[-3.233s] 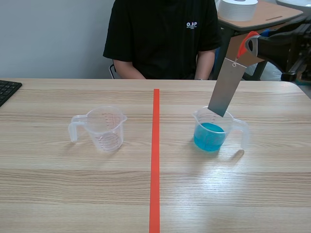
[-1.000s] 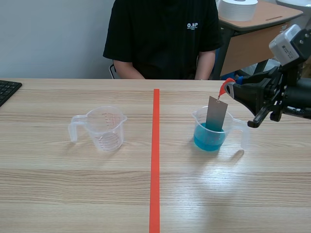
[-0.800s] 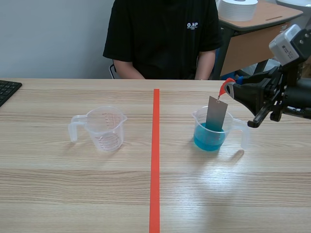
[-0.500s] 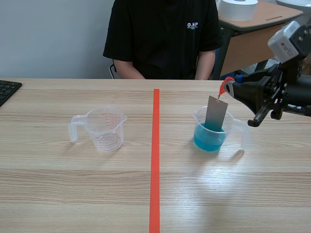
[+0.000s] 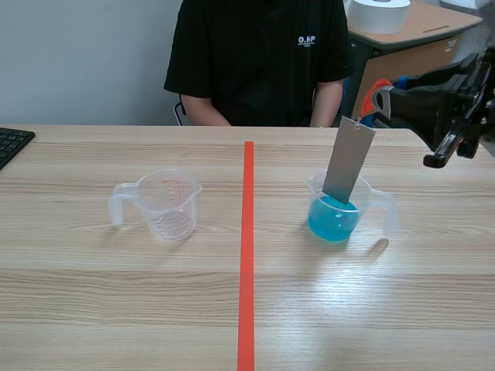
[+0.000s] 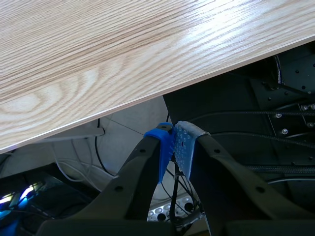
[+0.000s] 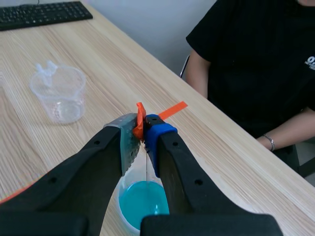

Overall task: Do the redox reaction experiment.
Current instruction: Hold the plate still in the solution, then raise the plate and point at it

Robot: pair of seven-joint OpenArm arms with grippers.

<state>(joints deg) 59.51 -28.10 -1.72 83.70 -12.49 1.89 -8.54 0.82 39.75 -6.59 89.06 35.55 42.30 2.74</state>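
A grey metal strip (image 5: 348, 159) with an orange tab (image 5: 380, 100) at its top hangs tilted, its lower end inside the clear cup of blue liquid (image 5: 334, 213) right of the tape line. My right gripper (image 5: 389, 101) is shut on the orange tab (image 7: 140, 121), directly above the blue liquid cup (image 7: 142, 203). An empty clear measuring cup (image 5: 163, 203) stands left of the line, also seen as the empty cup (image 7: 59, 92) in the right wrist view. My left gripper (image 6: 176, 142) is shut on nothing, below the table edge (image 6: 147, 96).
A person in a black shirt (image 5: 259, 62) sits across the table. A black keyboard (image 5: 11, 143) lies at the left edge. An orange tape line (image 5: 247, 255) runs down the table's middle.
My right gripper has risen and drawn back to the right, lifting the strip partly out of the blue liquid. The cups have not moved.
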